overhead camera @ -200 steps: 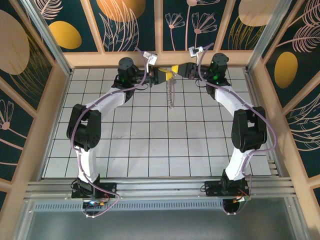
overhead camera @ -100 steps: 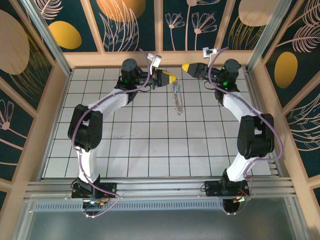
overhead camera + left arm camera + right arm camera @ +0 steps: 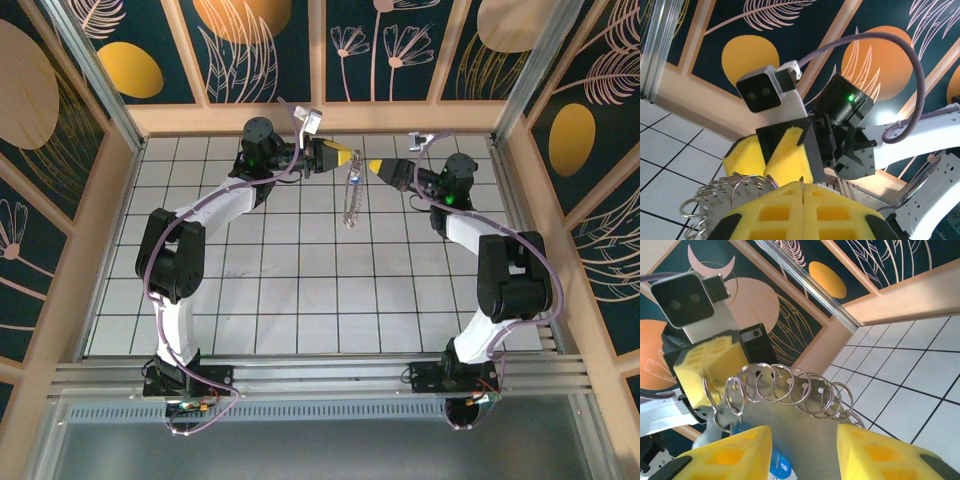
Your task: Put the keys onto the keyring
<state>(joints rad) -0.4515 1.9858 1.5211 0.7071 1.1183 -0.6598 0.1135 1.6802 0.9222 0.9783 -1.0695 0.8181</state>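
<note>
The keyring (image 3: pixel 350 197) hangs above the far tiles as a thin metal disc edged with small rings. My left gripper (image 3: pixel 343 157) is shut on its top rim. In the left wrist view the yellow fingers (image 3: pixel 785 215) pinch the thin edge of the keyring (image 3: pixel 715 202) between them. My right gripper (image 3: pixel 373 166) sits just right of the ring, open. Its wrist view has the keyring (image 3: pixel 805 415) with its row of small rings between the spread jaws of the right gripper (image 3: pixel 802 440). A blue key (image 3: pixel 781 469) dangles below the leftmost small rings.
The wooden back rail (image 3: pixel 320 118) lies right behind both grippers. The patterned wall panels (image 3: pixel 250 40) rise above it. White tiled floor (image 3: pixel 320 290) stretches toward the arm bases. Side rails (image 3: pixel 115 230) close the tiles in at left and right.
The right gripper let go at the ring's top, pulled away to the right, then came back lower beside the ring with wider jaws. The left gripper shifted slightly right; the keyring swung.
</note>
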